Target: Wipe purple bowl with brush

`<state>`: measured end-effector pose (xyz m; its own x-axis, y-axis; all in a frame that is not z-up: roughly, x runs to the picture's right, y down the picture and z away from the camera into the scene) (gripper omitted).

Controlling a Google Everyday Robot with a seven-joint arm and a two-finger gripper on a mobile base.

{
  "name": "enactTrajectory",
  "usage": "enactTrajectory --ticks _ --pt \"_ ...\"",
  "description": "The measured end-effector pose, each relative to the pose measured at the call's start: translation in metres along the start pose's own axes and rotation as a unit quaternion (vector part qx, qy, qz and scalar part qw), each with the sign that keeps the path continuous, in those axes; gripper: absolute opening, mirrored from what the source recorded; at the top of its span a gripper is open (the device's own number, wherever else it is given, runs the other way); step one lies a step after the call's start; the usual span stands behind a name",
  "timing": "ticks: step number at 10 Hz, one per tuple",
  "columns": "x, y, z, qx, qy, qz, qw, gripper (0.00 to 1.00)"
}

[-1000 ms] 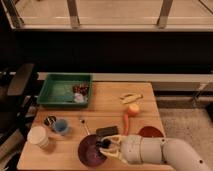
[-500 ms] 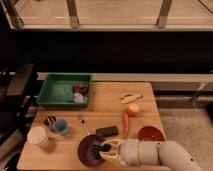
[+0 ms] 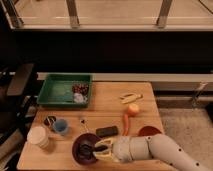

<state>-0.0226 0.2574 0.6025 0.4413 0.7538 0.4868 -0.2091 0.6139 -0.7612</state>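
Observation:
The purple bowl (image 3: 80,145) sits near the front edge of the wooden table (image 3: 107,107), left of centre. My gripper (image 3: 98,149) reaches in from the right on a white arm (image 3: 150,149), its tip over the bowl's right side. It is shut on the dark brush (image 3: 89,149), whose head lies inside the bowl against the glossy inner surface. The bowl's right rim is hidden behind the gripper.
A green tray (image 3: 60,90) with small items stands back left. A blue cup (image 3: 61,126) and a white container (image 3: 38,136) stand left of the bowl. A black block (image 3: 106,131), carrot (image 3: 125,123), orange bowl (image 3: 149,132), round fruit (image 3: 133,109) and banana (image 3: 130,97) lie right.
My gripper has moved a little to the left with the brush, further over the inside of the purple bowl. The bowl has shifted a little to the left; the other things have not moved.

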Motion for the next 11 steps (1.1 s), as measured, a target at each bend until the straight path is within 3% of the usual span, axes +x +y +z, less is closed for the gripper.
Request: enactTrajectory --ticks 1,2,4,6,11 --pt "0.000 0.000 -0.001 0.001 0.036 -0.004 0.9993 0.00" --pt "-0.001 -0.001 -0.001 0.001 0.056 -0.007 0.9984 0.00" --pt "0.001 -0.002 -0.008 0.005 0.113 -0.010 0.9935 0.00" --pt "0.004 -0.002 -0.017 0.012 0.122 -0.006 0.9924 0.00" --pt "0.007 -0.015 -0.039 0.027 0.118 -0.005 0.9927 0.00"
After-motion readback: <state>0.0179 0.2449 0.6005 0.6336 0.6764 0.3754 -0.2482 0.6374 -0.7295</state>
